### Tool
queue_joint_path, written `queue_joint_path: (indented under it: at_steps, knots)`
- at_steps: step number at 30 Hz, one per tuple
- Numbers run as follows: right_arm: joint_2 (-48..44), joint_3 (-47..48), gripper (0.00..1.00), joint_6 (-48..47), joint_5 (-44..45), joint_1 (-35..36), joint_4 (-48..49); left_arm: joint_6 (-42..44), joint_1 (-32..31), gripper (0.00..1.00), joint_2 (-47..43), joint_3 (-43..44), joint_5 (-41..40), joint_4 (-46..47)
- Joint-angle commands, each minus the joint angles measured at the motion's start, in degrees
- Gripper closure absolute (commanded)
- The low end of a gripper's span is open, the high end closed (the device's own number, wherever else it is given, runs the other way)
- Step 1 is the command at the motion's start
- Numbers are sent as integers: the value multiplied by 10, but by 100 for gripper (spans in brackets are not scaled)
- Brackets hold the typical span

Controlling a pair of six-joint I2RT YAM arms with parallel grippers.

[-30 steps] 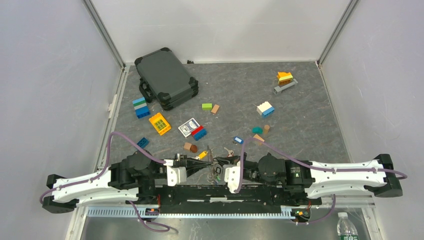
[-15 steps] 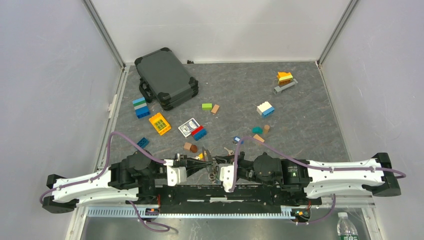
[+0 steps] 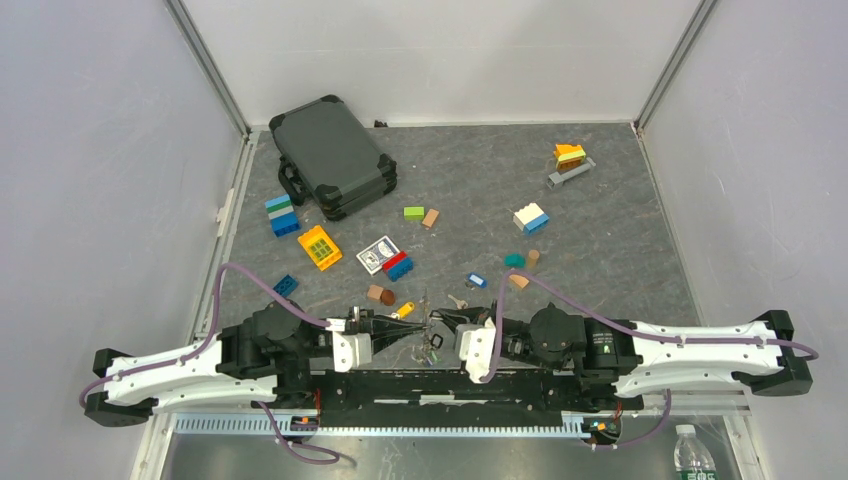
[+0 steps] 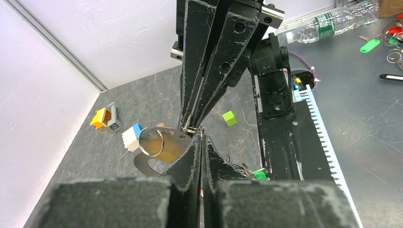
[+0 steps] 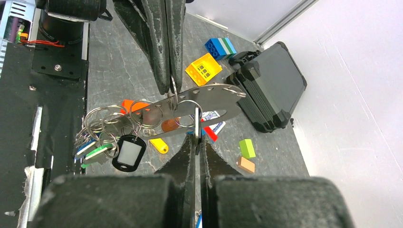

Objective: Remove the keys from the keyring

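The keyring (image 5: 209, 100) is a flat grey metal oval with holes, held in the air between both arms. Several keys (image 5: 107, 142) hang from its small split rings, with black, green and orange heads. My left gripper (image 5: 172, 90) reaches in level from the left, shut on a small ring at the keyring's top edge. My right gripper (image 5: 197, 137) is shut on a thin metal piece on a small ring of the keyring. In the left wrist view my left gripper (image 4: 200, 137) meets the keyring (image 4: 164, 147) under the right fingers (image 4: 214, 71). From above, both grippers (image 3: 430, 335) meet near the arm bases.
Loose keys lie on the mat: a blue-headed one (image 3: 476, 280), a yellow-headed one (image 3: 403, 311) and a silver one (image 3: 457, 300). Further off are a black case (image 3: 333, 155), a card box (image 3: 377, 253), a yellow block (image 3: 319, 246) and other scattered blocks.
The right arm pushed left toward the left gripper, then drew back right, ending slightly further right than a second ago. The left arm stayed put. Both grippers stayed shut.
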Motion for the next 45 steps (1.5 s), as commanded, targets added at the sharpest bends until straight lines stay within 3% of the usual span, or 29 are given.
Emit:
queue_joint_path:
  at_steps: [1,45]
  knots:
    - [-6,0,100,-4,-6,-1,21,-4,-2,98,-3,5,8,40]
    - [-21,-9,100,-28,-66,6,-10,-12,-2,98,1,6,-32,45]
